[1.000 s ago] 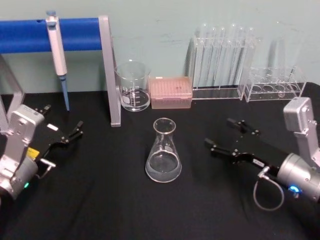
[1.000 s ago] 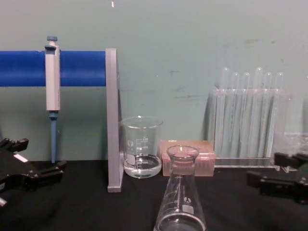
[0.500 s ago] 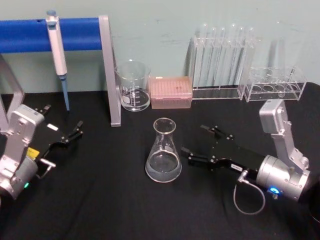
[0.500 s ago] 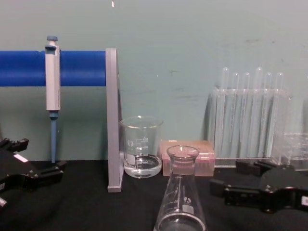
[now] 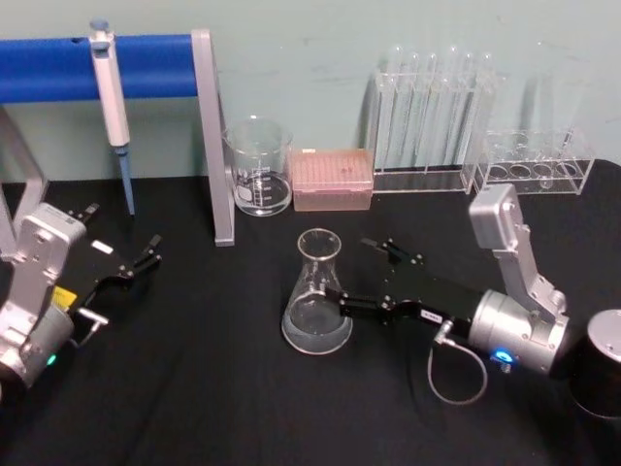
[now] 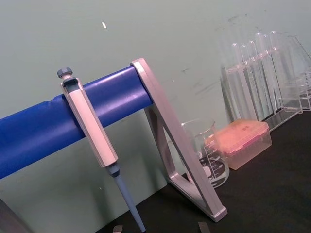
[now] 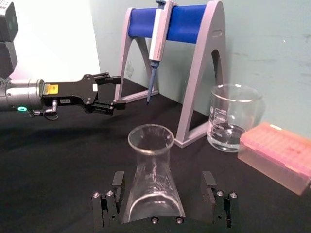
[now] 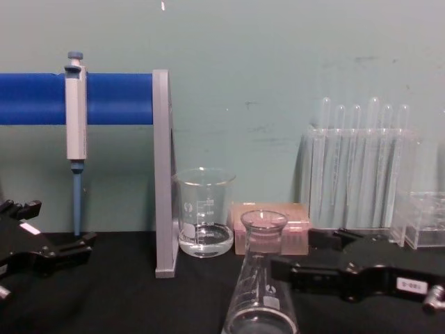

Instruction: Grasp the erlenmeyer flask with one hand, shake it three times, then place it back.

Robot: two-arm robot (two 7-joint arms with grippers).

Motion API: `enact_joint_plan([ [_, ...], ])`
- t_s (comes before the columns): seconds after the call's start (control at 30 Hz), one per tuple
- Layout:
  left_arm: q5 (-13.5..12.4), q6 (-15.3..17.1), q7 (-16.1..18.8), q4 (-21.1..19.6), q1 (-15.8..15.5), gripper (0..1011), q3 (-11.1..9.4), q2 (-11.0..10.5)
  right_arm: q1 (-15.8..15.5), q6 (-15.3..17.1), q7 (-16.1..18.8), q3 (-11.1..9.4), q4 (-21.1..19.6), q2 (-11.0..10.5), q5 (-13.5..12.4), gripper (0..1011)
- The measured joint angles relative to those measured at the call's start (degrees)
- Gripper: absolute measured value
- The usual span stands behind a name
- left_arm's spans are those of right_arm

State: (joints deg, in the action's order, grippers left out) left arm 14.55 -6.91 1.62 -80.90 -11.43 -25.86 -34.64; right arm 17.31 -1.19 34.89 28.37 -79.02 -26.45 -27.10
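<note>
The erlenmeyer flask [image 5: 317, 296] stands upright on the black table, clear glass with a little liquid in its base. My right gripper [image 5: 346, 269] reaches in from the right, open, its fingertips only just at the flask's right edge. In the right wrist view the flask [image 7: 148, 167] appears between the two fingers [image 7: 111, 196], and a gap shows on both sides. The chest view has the flask [image 8: 260, 285] low in the middle with the right gripper [image 8: 306, 256] beside it. At the table's left my left gripper [image 5: 146, 254] rests open, holding nothing.
Behind the flask stand a glass beaker [image 5: 258, 167] and a pink tip box [image 5: 333, 179]. A pipette [image 5: 112, 87] hangs on the blue-barred stand [image 5: 212, 146] at back left. Test tube racks [image 5: 432, 116] line the back right. A black cylinder [image 5: 602, 364] sits far right.
My right gripper has travelled left across the table, from well clear of the flask to just beside it. The flask and the left arm have not moved.
</note>
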Motion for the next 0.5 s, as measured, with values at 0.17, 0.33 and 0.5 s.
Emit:
enact_joint_plan([
  [0.17, 0.0, 0.0, 0.0, 0.0, 0.0, 1001, 0.0, 0.0, 1.5, -0.6, 0.8, 0.8, 1.6, 1.1, 0.4, 1002],
  [0.33, 0.0, 0.0, 0.0, 0.0, 0.0, 1001, 0.0, 0.0, 2.7, -0.9, 1.4, 1.5, 2.9, 1.8, 0.8, 1003],
  [0.5, 0.0, 0.0, 0.0, 0.0, 0.0, 1001, 0.0, 0.0, 3.5, -1.1, 1.4, 2.0, 3.8, 2.5, 1.1, 1002],
])
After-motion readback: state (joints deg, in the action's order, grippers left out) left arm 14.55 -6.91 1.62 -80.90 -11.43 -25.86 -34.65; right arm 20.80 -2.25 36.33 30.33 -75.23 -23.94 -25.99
